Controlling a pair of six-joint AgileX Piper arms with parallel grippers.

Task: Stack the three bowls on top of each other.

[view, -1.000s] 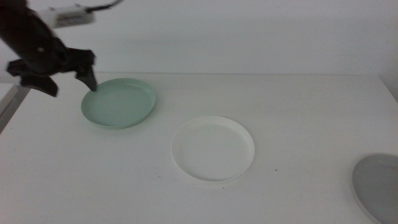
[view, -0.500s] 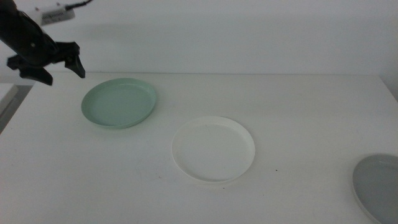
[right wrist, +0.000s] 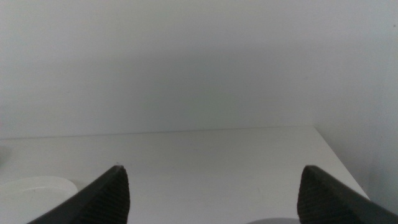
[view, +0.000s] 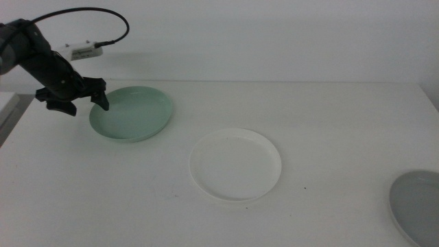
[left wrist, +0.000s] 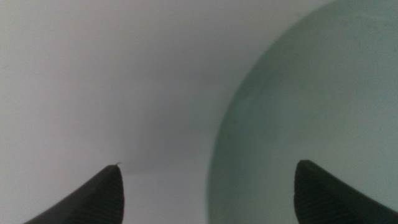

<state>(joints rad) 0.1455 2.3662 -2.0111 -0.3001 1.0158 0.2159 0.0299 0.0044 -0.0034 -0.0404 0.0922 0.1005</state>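
The mint green bowl sits at the table's back left. My left gripper is open at that bowl's left rim; in the left wrist view the left gripper has one jaw over the bare table and the other over the green bowl. The white bowl lies in the middle of the table. At the front right corner the grey bowl is partly cut off by the picture's edge. My right gripper is open and holds nothing, and it is out of the middle view. The white bowl also shows in the right wrist view.
The white table ends at a pale wall at the back. A black cable loops above the left arm. The table's left edge runs close to the left gripper.
My left gripper came down at the green bowl's left rim. The three bowls have stayed where they were.
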